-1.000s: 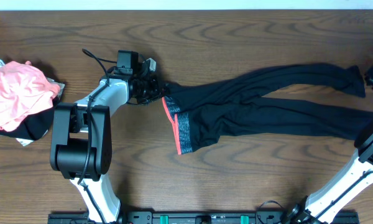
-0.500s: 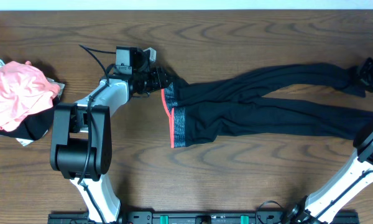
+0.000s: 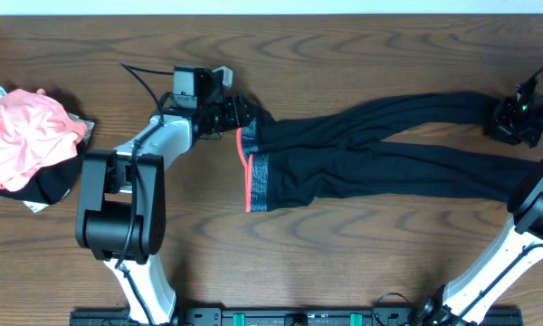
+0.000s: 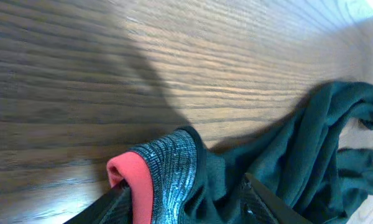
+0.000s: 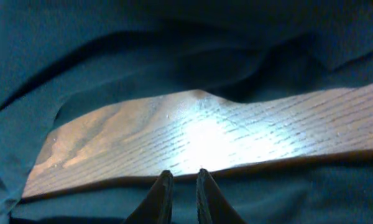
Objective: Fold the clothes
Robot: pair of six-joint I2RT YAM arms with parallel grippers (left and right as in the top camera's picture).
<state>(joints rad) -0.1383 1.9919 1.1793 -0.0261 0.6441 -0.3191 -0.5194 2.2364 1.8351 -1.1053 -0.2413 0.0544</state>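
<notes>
Black stretchy leggings (image 3: 380,163), grey coral-edged waistband (image 3: 259,179), flat on wooden table (image 3: 344,254). Left pincer (image 4: 185,198) spread astride waistband. Right pincer (image 5: 183,186) nearly pressed together at leg end.

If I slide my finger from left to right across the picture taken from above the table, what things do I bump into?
Pink cloth heap → left gripper → black leggings → right gripper, at the far end of a leg.

No text or label can be read.
</notes>
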